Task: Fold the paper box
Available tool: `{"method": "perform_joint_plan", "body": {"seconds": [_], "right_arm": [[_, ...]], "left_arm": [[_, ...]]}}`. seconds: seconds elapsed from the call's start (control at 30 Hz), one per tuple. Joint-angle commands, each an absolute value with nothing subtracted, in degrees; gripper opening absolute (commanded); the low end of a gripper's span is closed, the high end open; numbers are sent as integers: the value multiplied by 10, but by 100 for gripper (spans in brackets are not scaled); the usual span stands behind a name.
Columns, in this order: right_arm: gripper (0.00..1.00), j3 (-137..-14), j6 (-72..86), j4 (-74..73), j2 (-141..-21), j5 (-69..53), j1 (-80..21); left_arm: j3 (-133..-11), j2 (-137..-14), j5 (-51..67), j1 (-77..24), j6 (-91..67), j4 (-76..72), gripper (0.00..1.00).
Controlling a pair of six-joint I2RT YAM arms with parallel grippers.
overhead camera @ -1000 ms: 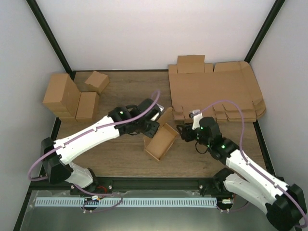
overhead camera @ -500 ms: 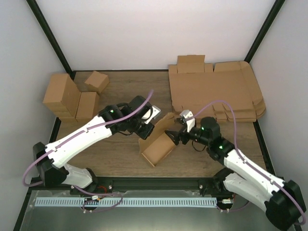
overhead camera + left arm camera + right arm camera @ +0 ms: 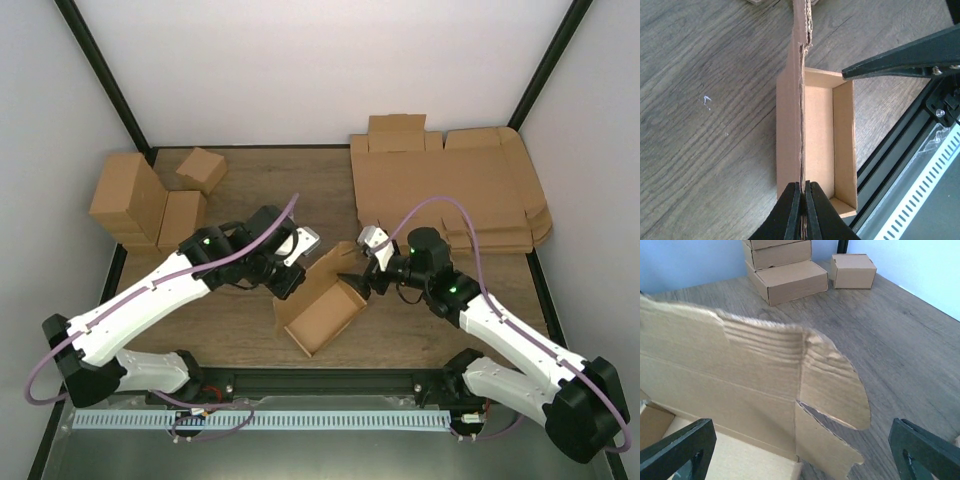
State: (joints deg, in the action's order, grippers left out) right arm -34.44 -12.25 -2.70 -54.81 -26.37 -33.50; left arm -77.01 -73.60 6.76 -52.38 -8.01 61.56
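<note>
The paper box (image 3: pixel 322 312) is held above the wooden table as a half-formed brown tray with its lid flap standing up. My left gripper (image 3: pixel 293 281) is shut on the upright wall at the box's left end; the left wrist view shows its fingers (image 3: pixel 803 192) pinching the cardboard edge, with the open tray (image 3: pixel 820 130) to the right. My right gripper (image 3: pixel 353 279) stands open at the box's far right corner. In the right wrist view its fingers (image 3: pixel 801 424) are spread wide, with the creased lid flap and rounded tab (image 3: pixel 835 385) between them, untouched.
A pile of flat cardboard sheets (image 3: pixel 450 190) fills the back right. Folded brown boxes (image 3: pixel 140 200) stand at the back left, one small box (image 3: pixel 201 169) beside them. The black frame rail (image 3: pixel 330 378) runs along the near table edge, close to the box.
The right gripper has opened wide and moved left towards the lid. The left arm has drawn the box nearer and leftwards, still gripping its wall.
</note>
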Motion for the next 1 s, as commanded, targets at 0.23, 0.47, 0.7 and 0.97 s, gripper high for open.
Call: {"method": "perform_joint_plan", "body": {"seconds": [0.23,0.47,0.7,0.97], "right_arm": [[89,-392,-229,-51,-555,-327,-333],[65,-450,-236,-116,-609,-382,-333],[44,-460,-240,-156,-609,-367,-333],[32,-463,-249,-191,-606,-364,-333]], "left_arm": [[-764,-680,105,-522,-42,643,4],[-766,-671,112,-522,-39,643,4],[-766,-670,75,-522,-56,641,4],[-774,-678,65,-522,-61,633,4]]}}
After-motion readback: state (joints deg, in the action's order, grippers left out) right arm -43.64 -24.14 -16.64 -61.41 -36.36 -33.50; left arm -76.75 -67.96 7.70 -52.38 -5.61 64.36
